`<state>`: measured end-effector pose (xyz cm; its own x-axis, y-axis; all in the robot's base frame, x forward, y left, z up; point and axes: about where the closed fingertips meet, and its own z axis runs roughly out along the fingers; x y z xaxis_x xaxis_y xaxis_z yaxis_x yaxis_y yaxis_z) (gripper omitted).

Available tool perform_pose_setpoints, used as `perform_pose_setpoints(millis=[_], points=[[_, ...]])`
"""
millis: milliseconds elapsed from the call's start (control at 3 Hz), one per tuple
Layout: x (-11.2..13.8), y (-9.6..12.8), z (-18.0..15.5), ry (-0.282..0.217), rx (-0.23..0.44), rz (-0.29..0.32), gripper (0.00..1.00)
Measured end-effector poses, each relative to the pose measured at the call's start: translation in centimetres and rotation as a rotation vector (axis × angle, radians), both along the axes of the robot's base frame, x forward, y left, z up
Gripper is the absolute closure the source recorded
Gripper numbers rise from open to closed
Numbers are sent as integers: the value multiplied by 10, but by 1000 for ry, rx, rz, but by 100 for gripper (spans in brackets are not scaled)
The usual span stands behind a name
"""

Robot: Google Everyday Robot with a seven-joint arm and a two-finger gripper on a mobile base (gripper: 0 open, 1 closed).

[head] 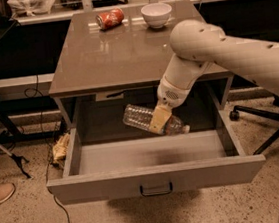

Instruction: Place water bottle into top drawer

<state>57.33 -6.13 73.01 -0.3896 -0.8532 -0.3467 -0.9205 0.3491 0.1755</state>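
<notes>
1. The fingers are clamped across the middle of the water bottle. The gripper hangs just below the bench's near edge, over the far part of the open drawer.
2. The bottle is in the air, lying nearly flat. Its cap end is lower and to the right, its base higher and to the left. It appears to be clear of the drawer floor.
3. The step in hand looks like lowering and letting go. A round, ribbed bottle will likely roll or bounce, so the gripper should bring it close to the floor before the fingers loosen.
4. Levelling the bottle first would stop the cap end from striking before the rest.
5. Aiming for the middle of the drawer keeps both bottle ends off the far and right walls.
6. The arm passes close to the edge of the bench, so a slight move nearer while descending would keep it clear.
7. The soda can and bowl sit on the far side of the bench, well apart from this work.
</notes>
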Motion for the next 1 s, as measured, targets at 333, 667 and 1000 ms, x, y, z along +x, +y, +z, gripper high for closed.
perform_pose_setpoints(millis=[333, 667, 1000], points=[[9, 34, -25, -20, 46, -20, 100], [15, 68, -39, -62, 73, -41, 82], [14, 90, -53, -87, 99, -73, 59]])
